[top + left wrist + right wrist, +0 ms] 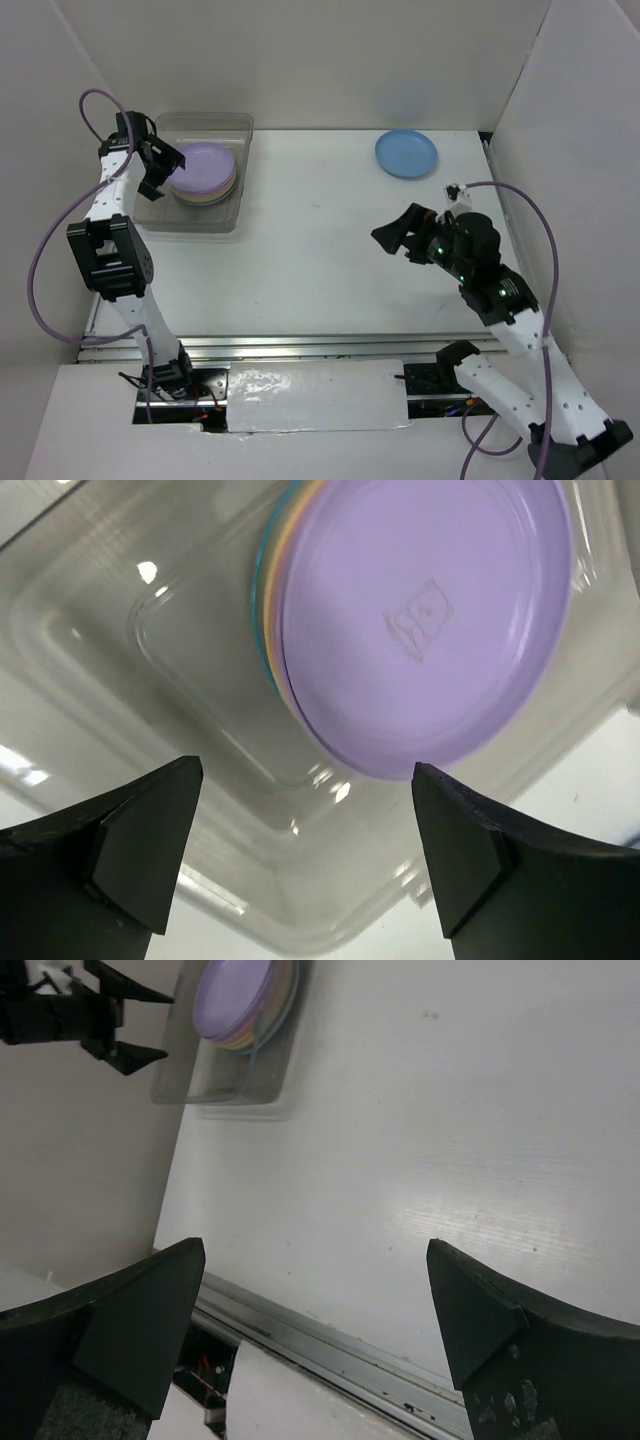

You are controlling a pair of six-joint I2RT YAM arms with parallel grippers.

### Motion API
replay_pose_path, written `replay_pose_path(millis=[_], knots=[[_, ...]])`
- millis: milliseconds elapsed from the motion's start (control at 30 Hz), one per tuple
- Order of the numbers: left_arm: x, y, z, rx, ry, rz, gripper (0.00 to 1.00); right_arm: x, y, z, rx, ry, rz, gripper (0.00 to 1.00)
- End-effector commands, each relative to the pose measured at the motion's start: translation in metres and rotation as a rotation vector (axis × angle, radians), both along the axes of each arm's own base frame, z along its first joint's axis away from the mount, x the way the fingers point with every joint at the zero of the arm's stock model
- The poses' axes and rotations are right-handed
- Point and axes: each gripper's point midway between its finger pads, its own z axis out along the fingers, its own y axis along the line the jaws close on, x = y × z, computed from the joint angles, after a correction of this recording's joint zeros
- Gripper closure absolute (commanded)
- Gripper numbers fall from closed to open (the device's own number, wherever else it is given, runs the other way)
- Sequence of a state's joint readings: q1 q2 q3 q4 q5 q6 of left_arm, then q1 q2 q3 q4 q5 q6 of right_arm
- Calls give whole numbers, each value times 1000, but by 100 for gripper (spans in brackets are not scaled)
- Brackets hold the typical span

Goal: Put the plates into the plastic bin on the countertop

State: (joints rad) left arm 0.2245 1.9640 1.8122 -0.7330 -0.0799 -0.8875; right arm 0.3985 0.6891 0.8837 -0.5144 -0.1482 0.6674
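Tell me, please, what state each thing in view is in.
Plastic bin: upright, holding a plate stack.
Plate stack: inside the bin, lilac plate on top.
Blue plate: flat on the countertop, outside the bin.
Left gripper: open, empty, over the bin.
Right gripper: open, empty, above the countertop.

Blue plate unobstructed; left gripper above bin.

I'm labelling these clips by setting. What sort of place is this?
Probably a lab test booth, not a kitchen: white walls box in a plain white tabletop with a metal rail, carrying plastic plates and a clear bin.
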Motion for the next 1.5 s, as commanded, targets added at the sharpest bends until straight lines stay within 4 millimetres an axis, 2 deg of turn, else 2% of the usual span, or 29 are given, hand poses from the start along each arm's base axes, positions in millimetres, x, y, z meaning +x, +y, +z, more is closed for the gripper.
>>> replay_pose_path(millis=[0,33,67,100,133,167,200,233,267,300,333,367,400,433,467,500,533,567,633,667,733,867,1033,1067,1167,1200,1233,1300,1467], knots=[[-17,-32,81,79,-160,-121,1,51,-2,4,-34,9,-94,0],[-29,-44,106,118,-208,-183,1,63,-5,0,-44,31,-122,0],[-40,-56,106,134,-201,-224,1,79,-9,2,-47,51,-159,0],[-48,-80,109,164,-211,-309,1,107,-24,-23,-70,133,-250,0],[-66,-94,118,178,-231,-347,1,123,-31,-28,-63,152,-296,0],[-78,-117,119,188,-235,-409,1,147,-37,-46,-49,212,-344,0],[-88,-123,115,210,-224,-441,1,166,-64,-54,-42,232,-437,0],[-102,-130,128,222,-274,-475,1,183,-73,-57,-27,227,-475,0],[-117,-140,106,212,-228,-521,1,209,-82,-73,-19,277,-525,0],[-131,-145,109,209,-247,-565,1,225,-106,-83,-21,306,-597,0],[-143,-149,88,201,-207,-596,1,238,-117,-91,-21,335,-633,0],[-151,-153,84,196,-206,-620,1,269,-126,-103,-19,363,-668,0],[-158,-161,81,199,-211,-667,1,284,-131,-115,-30,388,-687,0],[-168,-165,76,189,-219,-697,1,296,-159,-122,-27,413,-742,0],[-174,-169,74,201,-222,-726,1,326,-166,-132,-36,410,-743,0],[-178,-174,74,199,-239,-759,1,333,-172,-144,-48,441,-745,0],[-181,-178,68,194,-228,-785,1,354,-183,-123,-34,387,-763,0],[-187,-180,62,201,-209,-806,1,363,-189,-151,-64,423,-767,0],[-191,-181,48,203,-190,-825,1,374,-198,-163,-71,436,-777,0],[-192,-179,43,206,-184,-808,1,387,-208,-172,-59,447,-787,0],[-195,-176,40,194,-190,-809,1,397,-218,-192,-62,503,-800,0],[-197,-163,50,227,-234,-760,1,404,-229,-204,-64,534,-805,1],[-200,-157,50,245,-223,-751,1,411,-233,-215,-16,550,-773,17],[-200,-157,49,245,-222,-754,1,413,-228,-214,-9,551,-749,18],[-199,-154,51,236,-232,-752,1,414,-214,-220,-19,565,-701,32],[-199,-153,51,233,-235,-755,1,413,-209,-222,-18,570,-690,42],[-199,-150,52,232,-241,-743,1,408,-207,-230,-25,592,-684,48],[-198,-146,51,233,-238,-732,1,400,-200,-244,-37,626,-661,55],[-197,-142,48,231,-227,-719,1,386,-188,-249,-73,655,-621,63]])
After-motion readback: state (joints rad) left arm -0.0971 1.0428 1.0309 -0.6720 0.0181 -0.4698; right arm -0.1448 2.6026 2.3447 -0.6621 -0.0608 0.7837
